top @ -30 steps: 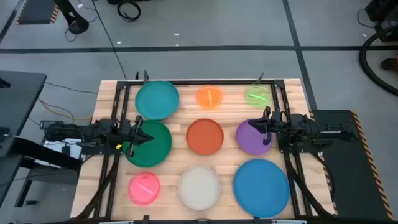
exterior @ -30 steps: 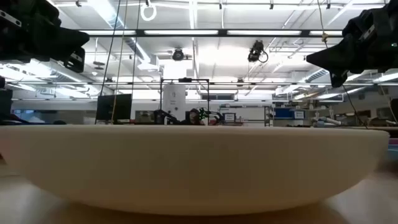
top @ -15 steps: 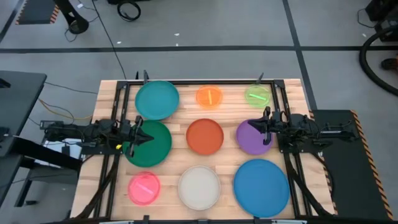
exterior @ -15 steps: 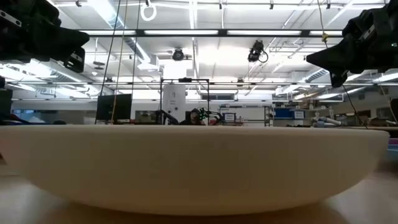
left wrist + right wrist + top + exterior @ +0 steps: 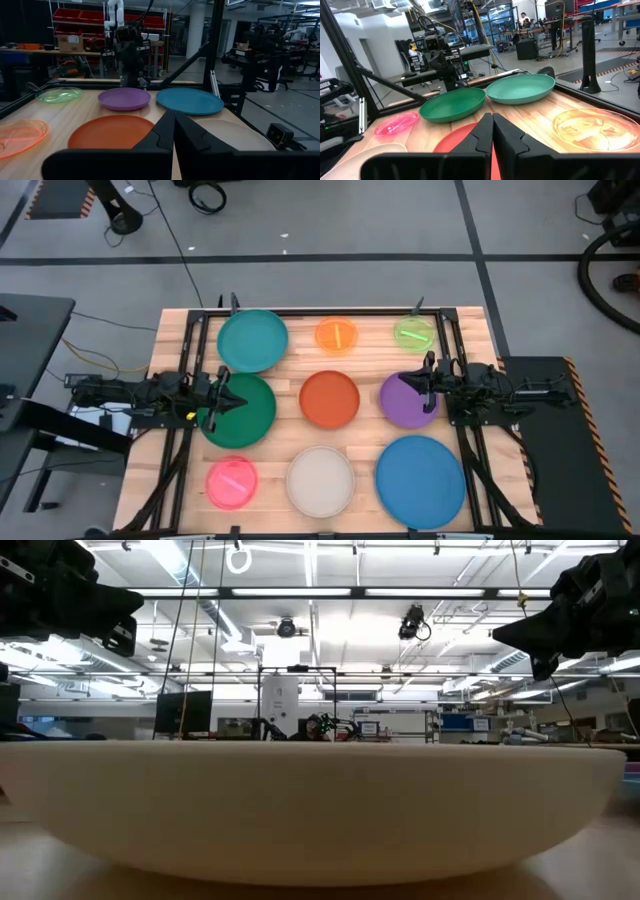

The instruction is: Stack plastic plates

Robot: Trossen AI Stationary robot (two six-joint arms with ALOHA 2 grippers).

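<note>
Nine plastic plates lie apart, each flat on the wooden table, in three rows. Far row: teal (image 5: 252, 340), small orange (image 5: 337, 335), small lime (image 5: 414, 333). Middle row: dark green (image 5: 240, 411), red-orange (image 5: 329, 399), purple (image 5: 408, 400). Near row: small pink (image 5: 232, 483), cream (image 5: 321, 481), blue (image 5: 421, 481). My left gripper (image 5: 238, 402) hovers level above the dark green plate, shut and empty, pointing toward the table's right. My right gripper (image 5: 404, 380) hovers level above the purple plate, shut and empty, pointing left. In the low view the cream plate (image 5: 320, 810) fills the foreground.
A black frame (image 5: 320, 310) runs along the table's far edge and down both sides by the arm bases. Bare wood (image 5: 290, 370) shows in the narrow gaps between the plates. Beyond the table are grey floor and lab benches.
</note>
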